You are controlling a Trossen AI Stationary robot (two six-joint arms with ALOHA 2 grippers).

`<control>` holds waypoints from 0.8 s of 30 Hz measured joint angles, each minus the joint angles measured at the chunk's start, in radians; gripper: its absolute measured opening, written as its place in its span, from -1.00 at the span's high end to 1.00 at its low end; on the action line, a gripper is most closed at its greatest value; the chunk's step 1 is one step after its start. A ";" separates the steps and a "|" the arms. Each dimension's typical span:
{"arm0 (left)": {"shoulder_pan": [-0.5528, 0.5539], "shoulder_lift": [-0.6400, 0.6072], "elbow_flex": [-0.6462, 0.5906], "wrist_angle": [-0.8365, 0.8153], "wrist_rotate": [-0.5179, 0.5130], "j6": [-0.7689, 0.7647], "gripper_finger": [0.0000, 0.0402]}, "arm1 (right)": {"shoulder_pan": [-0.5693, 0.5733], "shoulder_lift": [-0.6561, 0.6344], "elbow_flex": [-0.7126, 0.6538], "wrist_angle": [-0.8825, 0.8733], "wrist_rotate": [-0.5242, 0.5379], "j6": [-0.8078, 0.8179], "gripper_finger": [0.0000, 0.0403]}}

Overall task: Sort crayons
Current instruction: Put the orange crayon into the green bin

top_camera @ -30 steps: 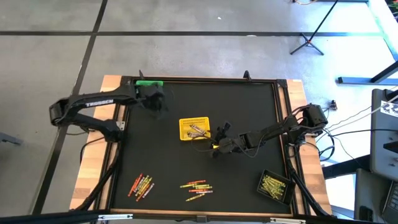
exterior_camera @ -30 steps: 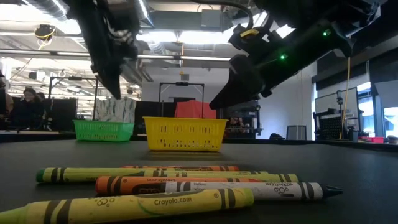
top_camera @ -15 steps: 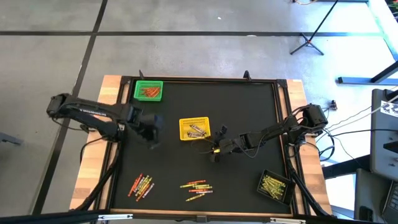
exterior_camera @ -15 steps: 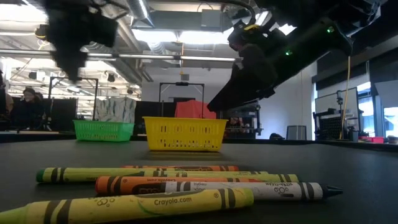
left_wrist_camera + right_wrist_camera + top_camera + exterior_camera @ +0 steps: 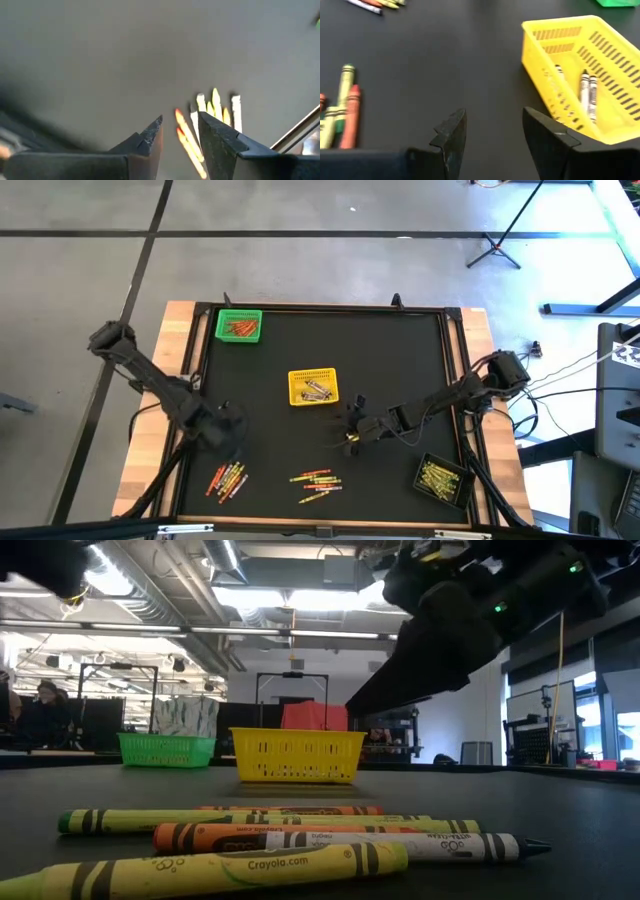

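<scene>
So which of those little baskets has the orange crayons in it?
The green basket at the table's far left corner. The yellow basket in the middle holds white crayons, and the black basket yellowish ones.

Yellow basket (image 5: 313,386), green basket (image 5: 239,326)

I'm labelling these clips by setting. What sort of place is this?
Probably a robotics lab or workshop: exposed ceiling pipes, equipment racks behind the table, and a tripod stand on the bare concrete floor.

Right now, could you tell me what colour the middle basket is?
Yellow; the middle basket shows best in the right wrist view.
</scene>
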 joint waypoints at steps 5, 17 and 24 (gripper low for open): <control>-0.135 0.081 0.000 0.033 0.023 -0.178 0.46 | 0.024 0.007 0.000 0.022 0.001 0.015 0.04; -0.313 0.306 -0.001 0.230 0.022 -0.307 0.46 | 0.028 0.008 0.000 0.049 0.001 0.086 0.04; -0.347 0.378 -0.001 0.267 0.046 -0.355 0.46 | 0.027 0.008 0.000 0.065 0.002 0.088 0.04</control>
